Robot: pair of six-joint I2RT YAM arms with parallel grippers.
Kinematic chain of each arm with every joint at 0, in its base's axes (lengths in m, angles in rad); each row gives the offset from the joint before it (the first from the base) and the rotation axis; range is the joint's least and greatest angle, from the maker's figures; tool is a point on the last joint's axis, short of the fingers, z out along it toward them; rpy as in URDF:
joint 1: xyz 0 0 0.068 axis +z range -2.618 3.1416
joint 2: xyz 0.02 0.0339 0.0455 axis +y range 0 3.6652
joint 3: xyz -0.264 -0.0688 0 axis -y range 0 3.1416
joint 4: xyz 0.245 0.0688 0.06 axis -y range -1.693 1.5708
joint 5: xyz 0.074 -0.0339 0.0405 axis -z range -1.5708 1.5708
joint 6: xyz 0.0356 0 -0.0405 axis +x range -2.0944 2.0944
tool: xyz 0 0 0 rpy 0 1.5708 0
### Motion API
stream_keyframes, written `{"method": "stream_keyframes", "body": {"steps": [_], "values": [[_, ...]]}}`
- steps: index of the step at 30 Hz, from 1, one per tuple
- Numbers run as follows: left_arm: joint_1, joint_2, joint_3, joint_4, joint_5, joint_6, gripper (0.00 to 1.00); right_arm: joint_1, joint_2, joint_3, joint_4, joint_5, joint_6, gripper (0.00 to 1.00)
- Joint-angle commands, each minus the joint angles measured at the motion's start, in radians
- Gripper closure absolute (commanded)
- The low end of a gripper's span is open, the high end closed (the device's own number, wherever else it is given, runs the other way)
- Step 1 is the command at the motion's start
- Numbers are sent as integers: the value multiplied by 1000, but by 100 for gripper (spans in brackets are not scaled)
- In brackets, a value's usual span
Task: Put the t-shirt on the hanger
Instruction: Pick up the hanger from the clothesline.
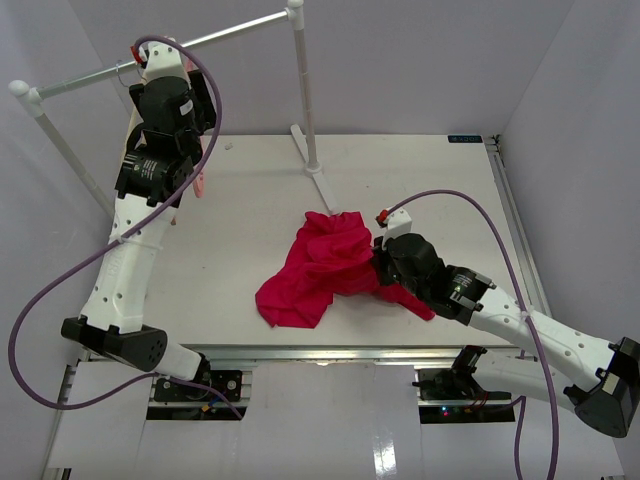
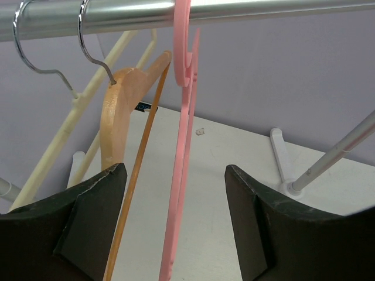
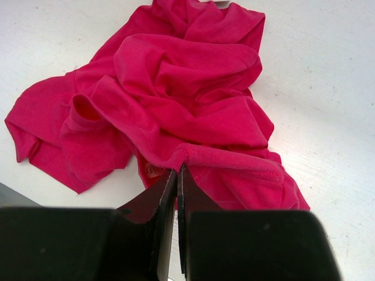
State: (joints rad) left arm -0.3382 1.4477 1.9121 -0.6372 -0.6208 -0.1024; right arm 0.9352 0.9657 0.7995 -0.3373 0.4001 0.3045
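The crimson t-shirt (image 1: 320, 265) lies crumpled on the table's middle; it fills the right wrist view (image 3: 176, 99). My right gripper (image 1: 383, 262) (image 3: 177, 170) is shut on the t-shirt's ribbed collar edge at its right side. The pink hanger (image 2: 183, 146) hangs by its hook from the rail (image 2: 234, 9). In the top view it shows as a pink strip (image 1: 203, 180) beside the left arm. My left gripper (image 2: 176, 222) is open, raised at the rail, with the pink hanger's arm between its fingers and touching neither.
A tan wooden hanger (image 2: 120, 111) and a cream-white hanger (image 2: 64, 134) hang on the same rail left of the pink one. The rack's upright post (image 1: 303, 90) and foot (image 1: 318, 180) stand behind the t-shirt. Lavender-grey walls enclose the table.
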Motion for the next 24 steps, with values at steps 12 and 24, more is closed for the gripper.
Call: {"method": "stream_keyframes", "body": {"steps": [12, 24], "values": [[117, 46, -38, -1, 192, -27, 36, -6, -16, -14, 49, -16, -25, 92], [152, 89, -46, -13, 245, -14, 51, -5, -46, -19, 49, -7, -28, 92]]}}
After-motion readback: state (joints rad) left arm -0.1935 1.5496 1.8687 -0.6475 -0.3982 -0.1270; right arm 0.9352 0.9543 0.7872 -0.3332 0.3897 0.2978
